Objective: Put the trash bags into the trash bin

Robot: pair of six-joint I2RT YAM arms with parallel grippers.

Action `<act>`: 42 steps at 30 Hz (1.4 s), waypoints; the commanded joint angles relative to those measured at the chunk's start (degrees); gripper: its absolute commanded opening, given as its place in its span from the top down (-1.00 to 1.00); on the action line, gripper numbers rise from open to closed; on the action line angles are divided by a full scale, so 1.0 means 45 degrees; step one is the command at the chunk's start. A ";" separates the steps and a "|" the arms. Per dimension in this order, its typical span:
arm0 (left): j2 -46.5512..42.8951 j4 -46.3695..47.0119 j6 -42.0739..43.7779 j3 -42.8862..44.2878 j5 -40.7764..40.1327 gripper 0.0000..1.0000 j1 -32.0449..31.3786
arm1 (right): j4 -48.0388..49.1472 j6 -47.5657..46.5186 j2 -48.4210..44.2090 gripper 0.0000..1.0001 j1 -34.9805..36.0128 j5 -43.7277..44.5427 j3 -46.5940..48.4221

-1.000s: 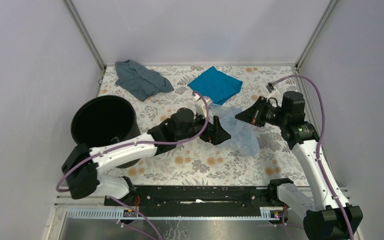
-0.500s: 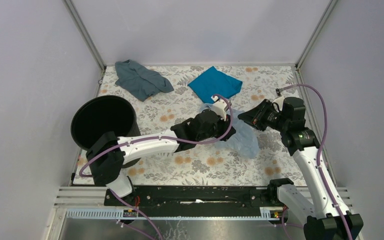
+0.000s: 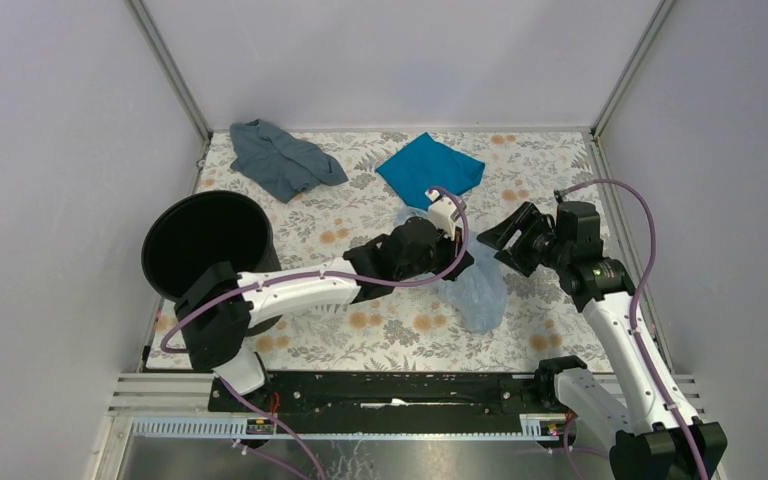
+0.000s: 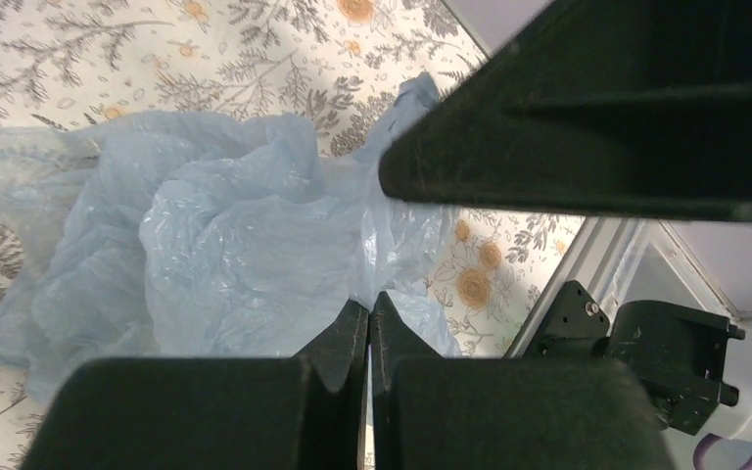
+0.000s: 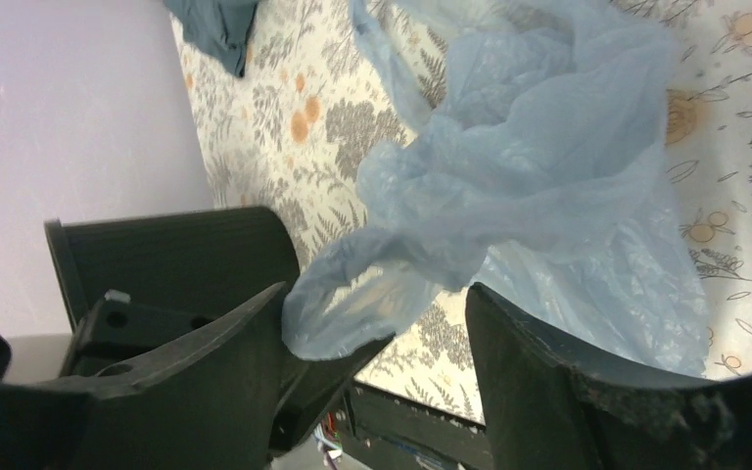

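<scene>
The pale blue trash bag [image 3: 477,288] hangs crumpled from my left gripper above the flowered table [image 3: 380,330], right of centre. My left gripper [image 3: 459,263] reaches across to it. In the left wrist view the left gripper [image 4: 369,302] is shut, with a fold of the trash bag [image 4: 215,235] pinched at the tips. My right gripper [image 3: 505,236] stands open just right of the bag. In the right wrist view the right gripper [image 5: 377,318] has the trash bag [image 5: 529,147] ahead of it, and one loose fold drapes over a finger. The black trash bin [image 3: 260,225] stands upright at the left.
A teal cloth [image 3: 430,168] lies at the back centre and a grey-blue cloth [image 3: 285,158] at the back left. Enclosure walls close in the table on three sides. A black rail [image 3: 390,385] runs along the near edge.
The left arm reached right to the bag and its gripper shut on the film. The right gripper opened, let go of the bag and drew back slightly to the right.
</scene>
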 commanded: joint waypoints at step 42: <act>-0.2452 -0.6612 0.0956 0.0492 -0.3027 -0.97 0.2943 | 0.1160 -0.6413 0.0467 1.00 0.1594 -0.3258 -0.0136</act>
